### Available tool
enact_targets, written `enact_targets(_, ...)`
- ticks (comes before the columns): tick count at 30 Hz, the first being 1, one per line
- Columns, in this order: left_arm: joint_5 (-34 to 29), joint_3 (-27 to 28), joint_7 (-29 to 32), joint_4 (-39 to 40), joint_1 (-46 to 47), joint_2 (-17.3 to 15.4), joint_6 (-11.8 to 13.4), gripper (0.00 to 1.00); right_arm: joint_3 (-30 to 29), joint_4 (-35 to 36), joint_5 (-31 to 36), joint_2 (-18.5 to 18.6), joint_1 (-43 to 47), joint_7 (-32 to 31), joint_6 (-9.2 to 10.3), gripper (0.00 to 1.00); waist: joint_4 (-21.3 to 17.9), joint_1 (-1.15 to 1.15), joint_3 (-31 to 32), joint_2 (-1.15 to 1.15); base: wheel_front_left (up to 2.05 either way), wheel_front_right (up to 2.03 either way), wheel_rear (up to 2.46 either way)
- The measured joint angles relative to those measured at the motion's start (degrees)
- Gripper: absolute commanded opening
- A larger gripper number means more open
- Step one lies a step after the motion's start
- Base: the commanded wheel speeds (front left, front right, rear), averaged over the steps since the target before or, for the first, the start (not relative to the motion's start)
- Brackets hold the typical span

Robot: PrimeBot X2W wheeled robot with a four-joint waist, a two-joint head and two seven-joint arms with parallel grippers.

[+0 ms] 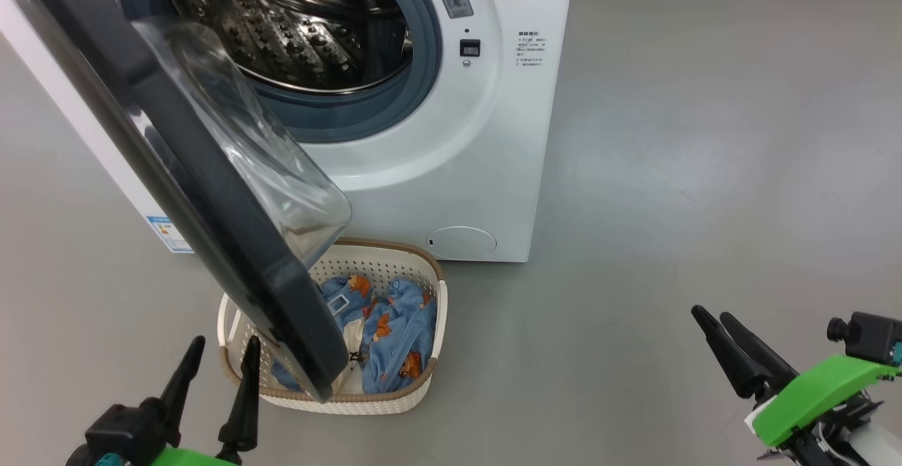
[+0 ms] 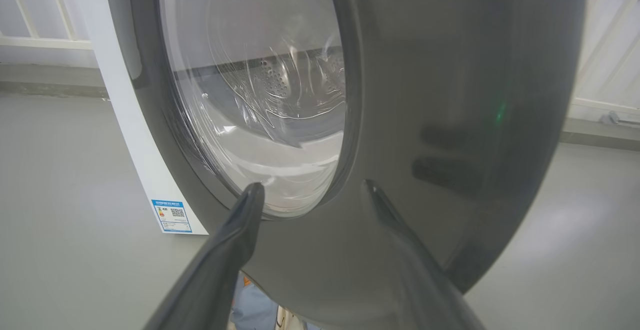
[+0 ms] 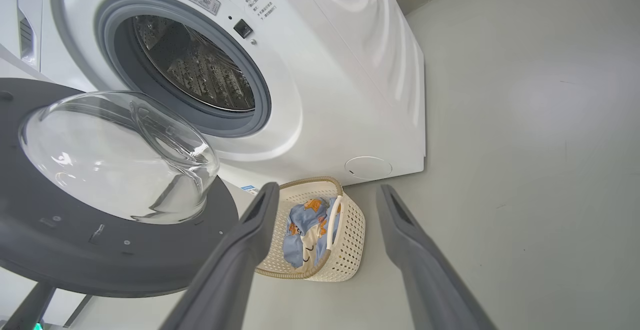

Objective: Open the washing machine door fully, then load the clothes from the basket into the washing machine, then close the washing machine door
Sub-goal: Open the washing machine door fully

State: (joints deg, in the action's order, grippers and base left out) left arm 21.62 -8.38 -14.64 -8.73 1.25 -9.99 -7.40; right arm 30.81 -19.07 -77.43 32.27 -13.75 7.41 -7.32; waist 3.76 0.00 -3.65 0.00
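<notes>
The left gripper (image 1: 225,340), fingers spread and empty, is hovering at 7 o'clock just beside the washing machine door (image 1: 176,163), probably to swing it wider off the basket (image 1: 423,395) of clothes (image 1: 394,332) it is overhanging, while the right gripper (image 1: 710,312) is idling, also spread, at 4 o'clock.

The floor (image 1: 705,170) is smooth, pale grey and faintly glossy, marked by a few thin scuffs. The washing machine (image 1: 486,170) stands directly on it, a white box with its base flat on the surface. The basket (image 1: 394,404) also sits on the floor, close against the machine's lower front, toward its left half. Whether the two touch cannot be told.
</notes>
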Motion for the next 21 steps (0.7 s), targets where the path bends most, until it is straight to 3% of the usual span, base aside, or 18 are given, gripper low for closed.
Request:
enact_targets(5,0.0,0.2,0.0,0.0,-0.2,0.0,0.0,1.0,2.8,-1.9,3.6,1.2,0.3,5.0,0.0,1.0,0.1,0.0,0.0,0.0,0.0,0.0,0.0)
enact_targets(11,0.0,0.5,0.0,0.0,-0.2,0.1,0.0,1.0,3.3,-4.1,7.5,1.4,0.9,6.8,0.0,1.0,0.2,0.0,0.0,0.0,0.0,0.0,0.0)
enact_targets(21,0.0,0.8,0.0,0.3,-0.2,0.1,0.0,1.0,-10.8,-1.3,23.3,-2.9,6.1,6.9,0.0,1.0,0.4,0.0,0.0,0.0,0.0,0.0,0.0)
